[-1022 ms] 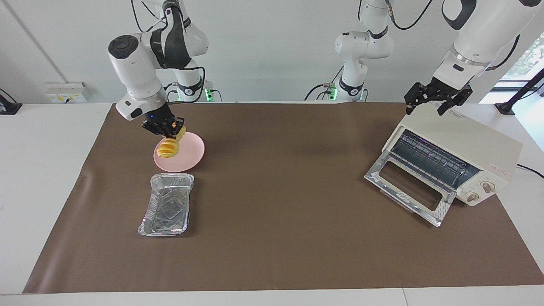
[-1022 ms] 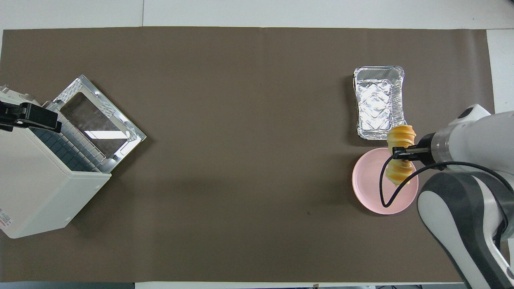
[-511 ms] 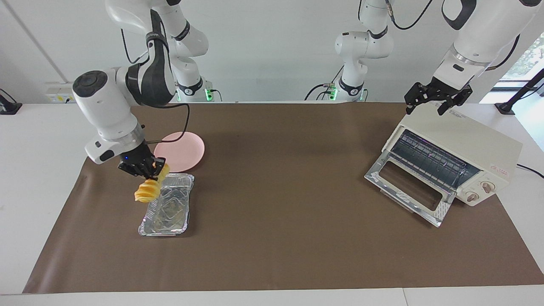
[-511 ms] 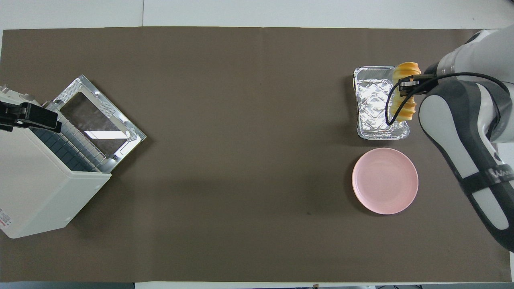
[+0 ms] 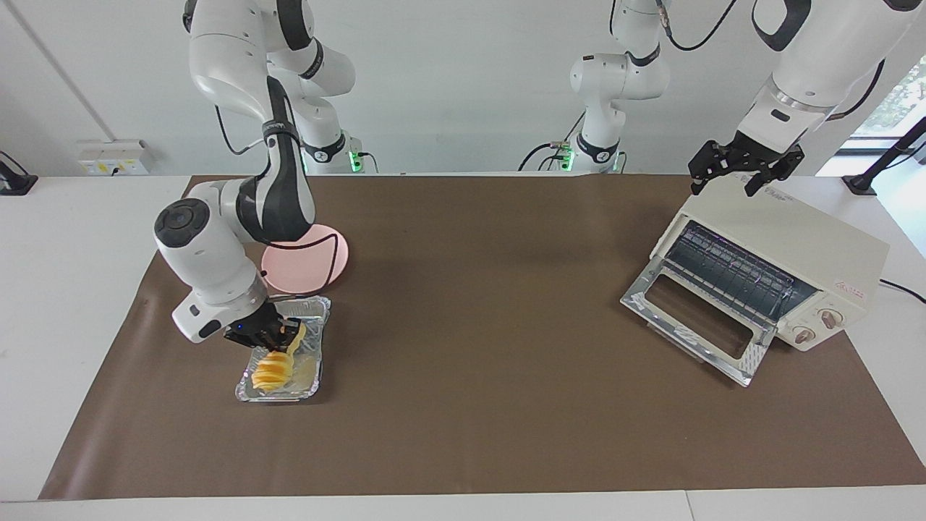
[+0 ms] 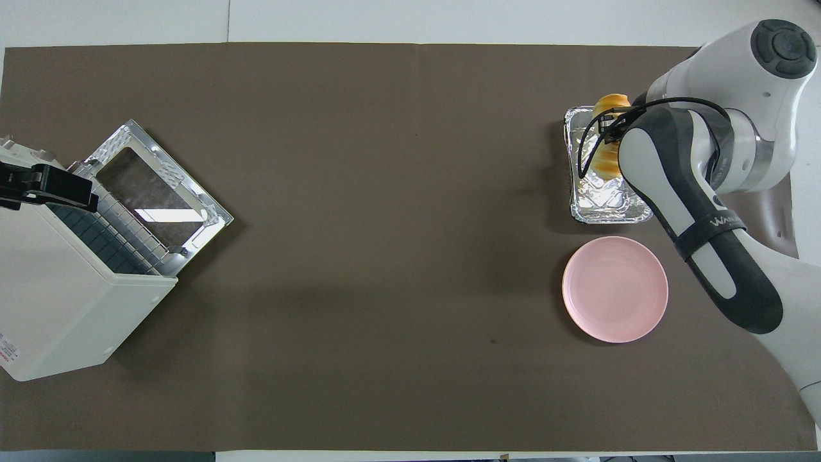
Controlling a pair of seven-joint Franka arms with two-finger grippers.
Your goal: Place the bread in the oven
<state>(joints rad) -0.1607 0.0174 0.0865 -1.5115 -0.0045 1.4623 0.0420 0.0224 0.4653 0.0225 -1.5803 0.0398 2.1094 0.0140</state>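
Observation:
The bread (image 5: 273, 372), a ridged yellow-orange loaf, hangs just above the foil tray (image 5: 319, 340). My right gripper (image 5: 287, 336) is shut on its upper part. In the overhead view my right arm covers much of the bread (image 6: 608, 104) and the right gripper (image 6: 610, 126) over the tray (image 6: 606, 212). The cream-white oven (image 5: 796, 242) stands at the left arm's end of the table with its glass door (image 5: 693, 320) dropped open and the rack showing. My left gripper (image 5: 745, 171) hangs open over the oven's top edge. It also shows over the oven (image 6: 58, 301) as the left gripper (image 6: 45, 186).
A bare pink plate (image 5: 322, 266) lies beside the foil tray, nearer to the robots; from above the plate (image 6: 614, 289) shows whole. A brown mat (image 5: 477, 304) covers the table between tray and oven.
My right gripper carried the bread away from over the pink plate to the foil tray and is lowering it toward the tray. The left arm has not moved.

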